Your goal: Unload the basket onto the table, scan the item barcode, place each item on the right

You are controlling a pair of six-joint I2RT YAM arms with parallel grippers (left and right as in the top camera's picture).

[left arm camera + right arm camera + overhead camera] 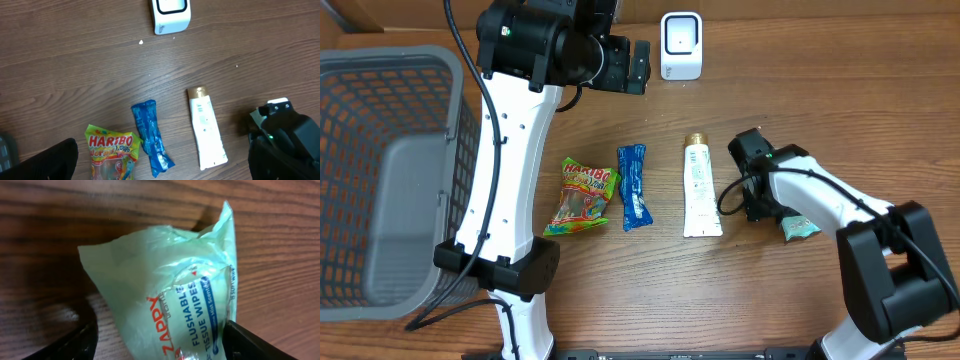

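A pale green pack of flushable wipes point(165, 285) lies on the wooden table between the fingers of my right gripper point(157, 342). The jaws stand open around it, the left finger point(75, 342) apart from it and the right finger point(255, 342) at its edge. Overhead, the pack point(801, 228) shows at the right, just beyond that gripper point(772, 210). The white barcode scanner point(681, 45) stands at the back. My left gripper point(635, 68) hovers open and empty beside the scanner point(171, 15), high above the table.
A Haribo bag point(582, 195), a blue packet point(633, 186) and a white tube point(700, 188) lie in a row mid-table. A grey mesh basket point(390, 170) stands at the left edge. The left arm's white links rise beside the basket.
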